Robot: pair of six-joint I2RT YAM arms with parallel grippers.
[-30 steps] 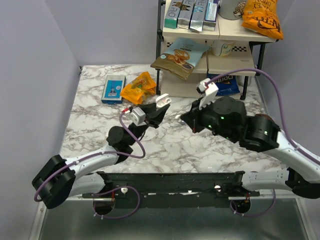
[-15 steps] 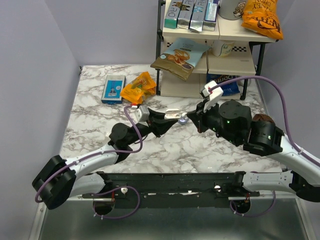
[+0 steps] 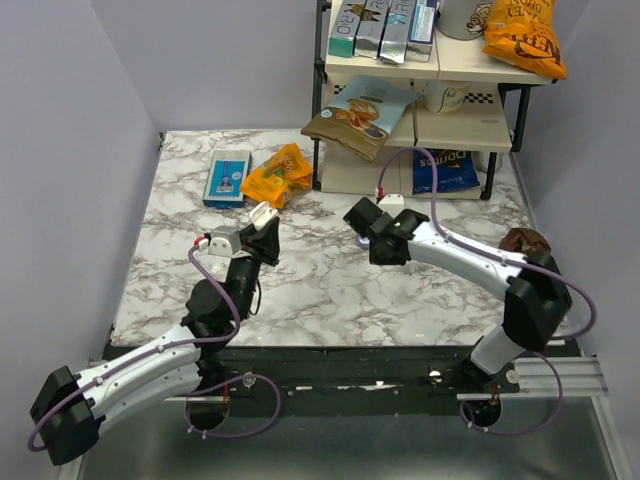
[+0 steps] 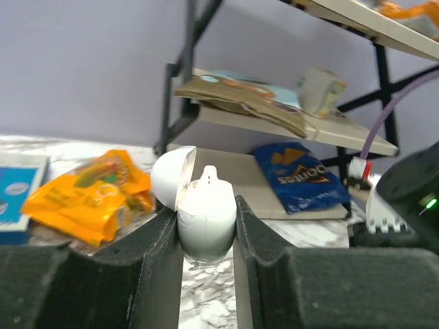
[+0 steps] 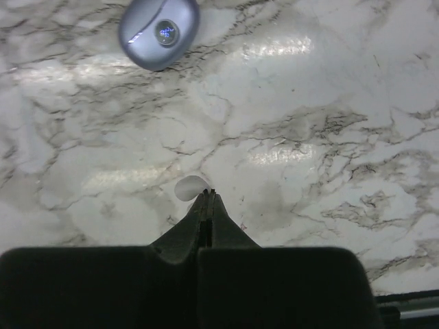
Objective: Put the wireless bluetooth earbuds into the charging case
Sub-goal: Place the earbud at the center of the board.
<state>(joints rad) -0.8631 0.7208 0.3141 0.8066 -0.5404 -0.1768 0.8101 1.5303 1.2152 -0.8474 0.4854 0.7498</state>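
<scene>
Findings, colour and pattern only.
- Charging case (image 4: pixel 206 202): plain white.
- My left tool (image 4: pixel 206 226) and right tool (image 5: pixel 207 195): black.
- Earbud (image 5: pixel 159 31): lilac-blue, dark blue centre with a pale dot.
- Desk (image 5: pixel 309 137): white marble, grey veining.
- Snack packet (image 4: pixel 89 195): orange.
- Chip bag (image 4: pixel 302 178): blue, yellow-orange logo.
- Cable (image 4: pixel 384 116): purple.

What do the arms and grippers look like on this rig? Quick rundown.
The left arm and right arm: white links, black joints, a purple cable along each. The left gripper and right gripper: black fingers, white wrist block, red plug.
</scene>
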